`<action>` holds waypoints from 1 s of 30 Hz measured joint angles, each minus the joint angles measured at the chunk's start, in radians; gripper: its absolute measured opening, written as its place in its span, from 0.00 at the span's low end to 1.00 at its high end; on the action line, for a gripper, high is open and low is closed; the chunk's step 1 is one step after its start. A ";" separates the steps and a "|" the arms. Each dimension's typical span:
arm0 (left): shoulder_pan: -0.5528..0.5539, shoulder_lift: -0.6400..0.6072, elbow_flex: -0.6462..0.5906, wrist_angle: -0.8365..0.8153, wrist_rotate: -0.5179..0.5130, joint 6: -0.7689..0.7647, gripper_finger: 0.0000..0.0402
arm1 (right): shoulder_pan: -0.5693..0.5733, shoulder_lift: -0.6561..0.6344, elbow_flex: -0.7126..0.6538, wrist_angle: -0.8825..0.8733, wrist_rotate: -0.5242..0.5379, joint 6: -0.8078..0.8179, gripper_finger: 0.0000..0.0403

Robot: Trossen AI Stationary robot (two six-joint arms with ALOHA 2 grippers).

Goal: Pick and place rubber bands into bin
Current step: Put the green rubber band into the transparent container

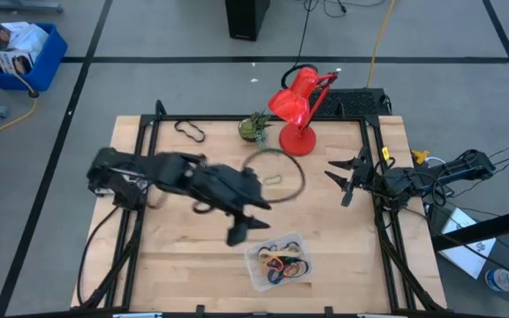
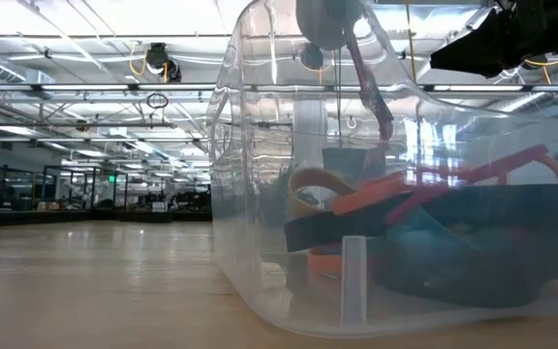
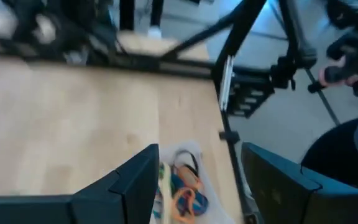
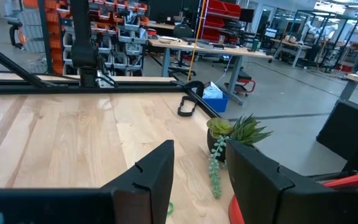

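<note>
We see the bin (image 1: 279,262) at the near edge of the worktop (image 1: 184,256), right of the middle, with the rubber bands (image 1: 286,261) inside it in orange, blue, black and red. The left gripper (image 1: 246,228) hangs high above the level of the bin, on its far-left side, and its fingers are spread with nothing between them. The right gripper (image 1: 343,179) waits at the right side, well apart from the bin, fingers also spread. The worktop is light wood; a red lamp (image 1: 297,110) and a small plant (image 1: 254,127) stand at its far edge. Beyond is a large workshop hall.
</note>
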State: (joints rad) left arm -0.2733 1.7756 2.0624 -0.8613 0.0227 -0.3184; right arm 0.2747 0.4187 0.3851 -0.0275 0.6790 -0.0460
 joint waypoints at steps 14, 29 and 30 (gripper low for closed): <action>0.006 -0.157 0.000 -0.013 -0.030 0.374 0.58 | 0.000 0.000 0.000 0.000 0.000 -0.030 0.36; 0.212 -0.120 0.000 -0.390 -0.322 0.163 0.58 | 0.000 0.000 0.000 0.001 0.003 -0.046 0.36; 0.233 -0.101 0.000 -0.401 -0.321 0.166 0.58 | 0.000 0.000 0.000 0.001 0.004 -0.046 0.36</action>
State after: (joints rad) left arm -0.0403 1.6749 2.0624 -1.2624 -0.2983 -0.1520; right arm 0.2745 0.4187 0.3851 -0.0269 0.6831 -0.0917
